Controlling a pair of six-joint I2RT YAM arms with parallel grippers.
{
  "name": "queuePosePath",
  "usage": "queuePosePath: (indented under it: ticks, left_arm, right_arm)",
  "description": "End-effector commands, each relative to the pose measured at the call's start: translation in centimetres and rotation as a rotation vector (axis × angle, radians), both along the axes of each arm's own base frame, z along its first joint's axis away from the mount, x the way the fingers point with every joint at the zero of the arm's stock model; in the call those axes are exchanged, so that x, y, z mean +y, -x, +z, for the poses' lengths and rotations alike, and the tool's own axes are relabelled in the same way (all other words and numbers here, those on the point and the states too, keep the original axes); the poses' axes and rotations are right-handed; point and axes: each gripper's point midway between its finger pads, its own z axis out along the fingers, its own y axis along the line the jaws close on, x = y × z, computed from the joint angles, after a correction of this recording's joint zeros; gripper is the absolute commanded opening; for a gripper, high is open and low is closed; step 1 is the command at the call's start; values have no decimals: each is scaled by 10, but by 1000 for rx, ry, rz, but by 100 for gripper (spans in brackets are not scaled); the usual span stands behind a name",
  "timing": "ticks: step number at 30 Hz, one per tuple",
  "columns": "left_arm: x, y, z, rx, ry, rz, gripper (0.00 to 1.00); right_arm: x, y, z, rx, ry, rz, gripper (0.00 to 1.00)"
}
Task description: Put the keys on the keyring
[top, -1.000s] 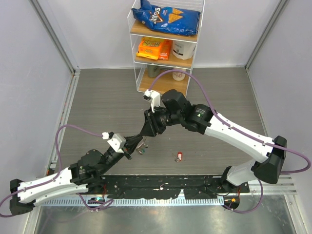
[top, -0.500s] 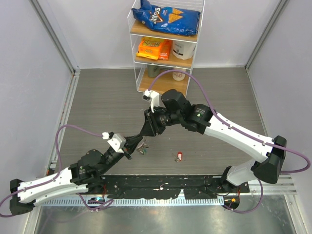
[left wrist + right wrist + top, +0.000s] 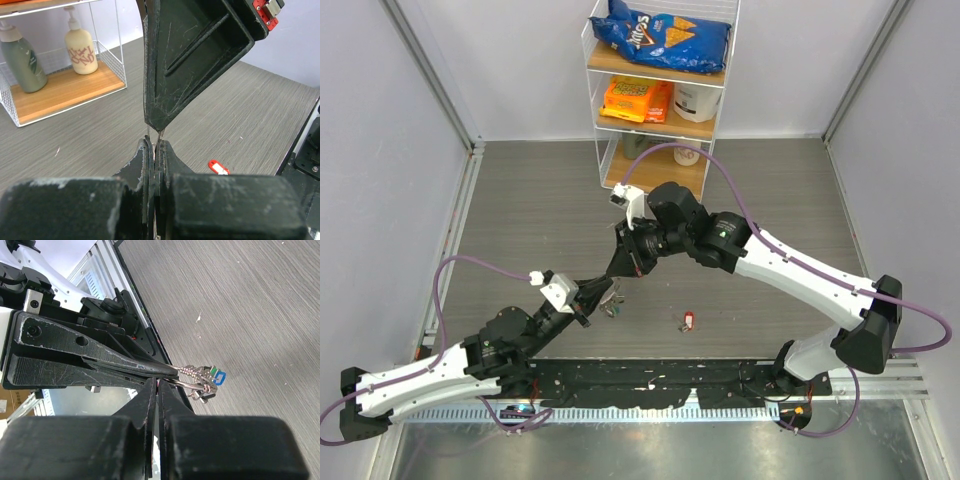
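Now right gripper (image 3: pixel 157 384) is finishing closing from half-open, pinching keyring (image 3: pixel 192 376) mid-frame. Left gripper (image 3: pixel 154 150) is clamping it too. Green and blue keys (image 3: pixel 215 375) are dangling on it. Red key (image 3: pixel 689 321) is lying loose lower right, probably going on next.

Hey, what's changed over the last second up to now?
The right gripper closed, apparently pinching the keyring, and its arm shifted slightly left. The left gripper kept its grip on the keyring; the red key did not move.
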Motion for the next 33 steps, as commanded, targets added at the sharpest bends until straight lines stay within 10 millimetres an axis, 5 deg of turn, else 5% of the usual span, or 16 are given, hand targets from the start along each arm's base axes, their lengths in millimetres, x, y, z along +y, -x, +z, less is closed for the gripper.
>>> queuePosePath:
  ticks: [1, 5, 9, 16, 33]
  left_arm:
    - [0, 3, 33, -31, 102, -13, 0]
    - [-1, 4, 33, -38, 107, -25, 0]
    - [-3, 5, 32, -50, 97, -34, 18]
    - [-12, 7, 29, -76, 50, -68, 34]
    - [1, 10, 34, -189, 74, -55, 47]
  right_arm:
    - [7, -1, 31, -62, -80, 15, 6]
    - [6, 1, 36, -77, -88, 15, 6]
    - [6, 3, 41, -88, -94, 4, 6]
    - [4, 3, 53, -87, -77, -53, 6]
    - [-4, 4, 56, -78, -63, -79, 6]
